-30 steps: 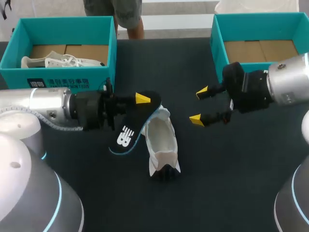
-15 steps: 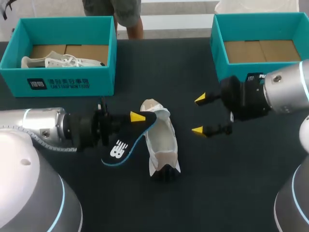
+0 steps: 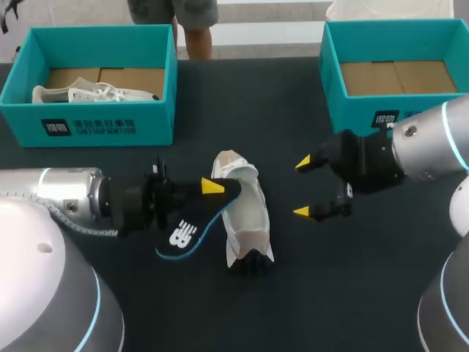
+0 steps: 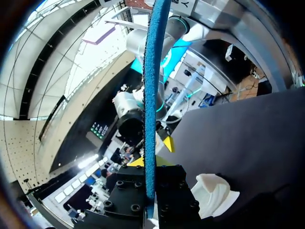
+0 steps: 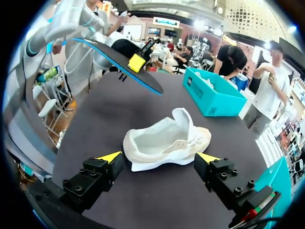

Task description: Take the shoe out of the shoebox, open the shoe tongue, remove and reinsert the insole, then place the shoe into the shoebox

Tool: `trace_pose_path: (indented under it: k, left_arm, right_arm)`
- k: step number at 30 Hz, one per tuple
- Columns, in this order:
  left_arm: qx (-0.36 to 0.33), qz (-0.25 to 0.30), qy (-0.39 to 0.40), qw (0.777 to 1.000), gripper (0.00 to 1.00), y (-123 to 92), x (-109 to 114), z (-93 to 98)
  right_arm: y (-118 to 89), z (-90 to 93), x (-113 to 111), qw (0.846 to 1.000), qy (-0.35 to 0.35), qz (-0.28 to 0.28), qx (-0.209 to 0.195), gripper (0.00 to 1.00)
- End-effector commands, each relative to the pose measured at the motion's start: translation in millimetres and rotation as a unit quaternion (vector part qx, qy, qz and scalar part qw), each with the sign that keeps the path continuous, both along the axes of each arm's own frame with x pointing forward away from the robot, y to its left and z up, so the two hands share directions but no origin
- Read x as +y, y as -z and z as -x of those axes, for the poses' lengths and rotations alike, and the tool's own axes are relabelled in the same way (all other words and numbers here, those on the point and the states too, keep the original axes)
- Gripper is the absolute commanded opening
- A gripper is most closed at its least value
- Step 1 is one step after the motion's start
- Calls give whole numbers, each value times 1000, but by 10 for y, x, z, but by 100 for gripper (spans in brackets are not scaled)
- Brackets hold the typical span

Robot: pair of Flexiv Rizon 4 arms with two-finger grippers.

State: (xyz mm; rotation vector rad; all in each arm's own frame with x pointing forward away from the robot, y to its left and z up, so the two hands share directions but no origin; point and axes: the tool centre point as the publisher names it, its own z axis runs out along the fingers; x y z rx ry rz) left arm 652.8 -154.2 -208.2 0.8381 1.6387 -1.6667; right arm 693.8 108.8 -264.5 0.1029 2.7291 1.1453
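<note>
A white shoe lies on the dark table, its tongue pulled open and its toe toward the back edge. My left gripper is shut on the black, blue-edged insole, which hangs tilted just left of the shoe. In the left wrist view the insole shows edge-on between the fingers of that gripper, with the shoe beside it. My right gripper stands open to the right of the shoe. In its own view the right gripper straddles the shoe without touching it, the insole beyond.
A teal shoebox at the back left holds another white shoe. A second teal shoebox stands at the back right with only its cardboard floor showing. Both arms reach in well above the table's middle.
My left gripper has carried the insole down and toward the front, still beside the shoe. The right gripper has drifted slightly toward the front, staying open.
</note>
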Motion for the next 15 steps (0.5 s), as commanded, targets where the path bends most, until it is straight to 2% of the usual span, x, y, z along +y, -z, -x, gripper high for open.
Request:
trace_pose_path:
  k: [1, 8, 10, 15]
  left_arm:
    - [-1, -1, -3, 1000, 0, 39, -41, 206]
    - [19, 11, -8, 1000, 0, 227, -60, 279]
    - [25, 10, -12, 1000, 0, 280, -72, 286]
    - [34, 7, -17, 999, 0, 381, -107, 298]
  right_arm:
    - [133, -220, 164, 989, -36, 142, 7, 100]
    - [373, -314, 139, 982, -64, 176, -1, 100]
    - [399, -320, 148, 985, -63, 163, -13, 100]
    - [421, -312, 170, 984, -62, 168, -12, 100]
